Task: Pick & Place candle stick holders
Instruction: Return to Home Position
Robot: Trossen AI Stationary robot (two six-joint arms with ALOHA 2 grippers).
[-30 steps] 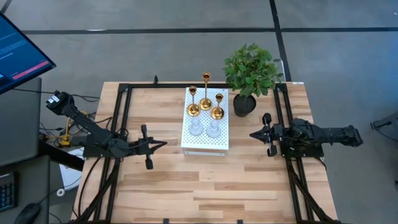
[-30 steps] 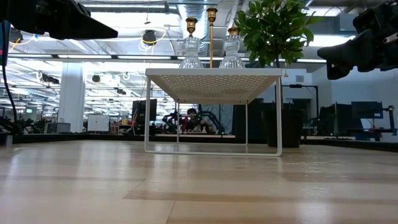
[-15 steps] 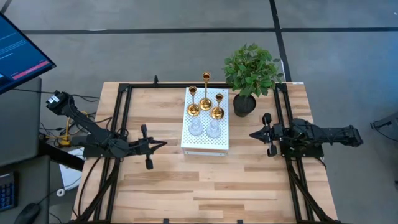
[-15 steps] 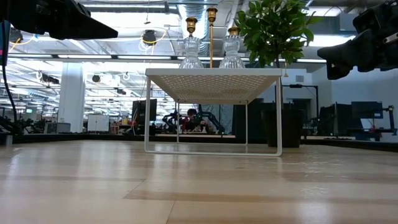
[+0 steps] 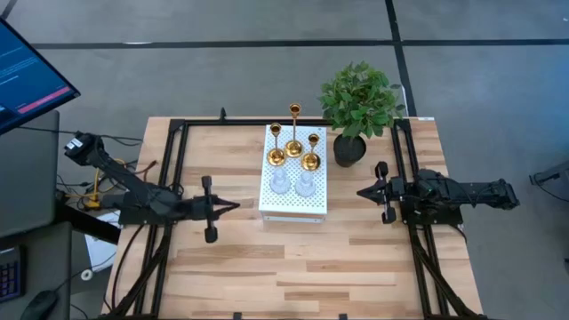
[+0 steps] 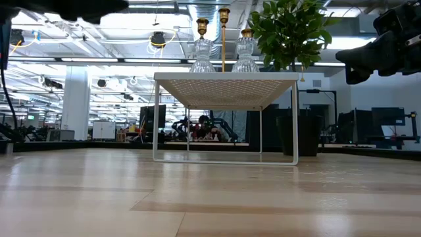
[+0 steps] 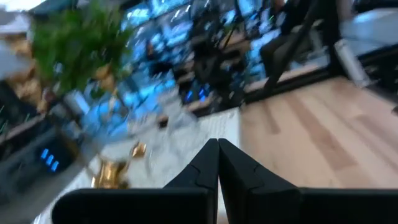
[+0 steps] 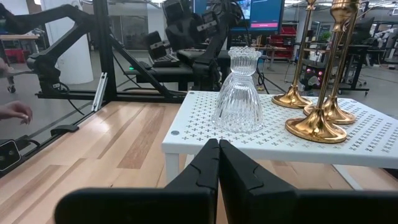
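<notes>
Three gold candle stick holders [image 5: 294,147] and two clear glass ones [image 5: 292,184] stand by their bases on top of a white perforated box [image 5: 293,203] at the table's middle. The right wrist view shows one glass holder [image 8: 239,93] and the gold ones [image 8: 317,124] up close. My left gripper [image 5: 235,205] hovers shut to the left of the box, pointing at it, its fingers [image 7: 218,155] together. My right gripper [image 5: 360,191] hovers shut to the right of the box, its fingers [image 8: 218,155] also together. Neither gripper touches anything.
A green plant in a black pot [image 5: 356,107] stands at the box's far right corner. Black frame rails [image 5: 173,169] run along the table's left and right sides. A person's hand [image 8: 15,112] shows beyond the table's front side. Bare wood [image 5: 293,267] lies in front of the box.
My left gripper has tipped upward and risen a little, staying shut; in the low view it has climbed almost out of the picture. The right arm and the holders have kept still.
</notes>
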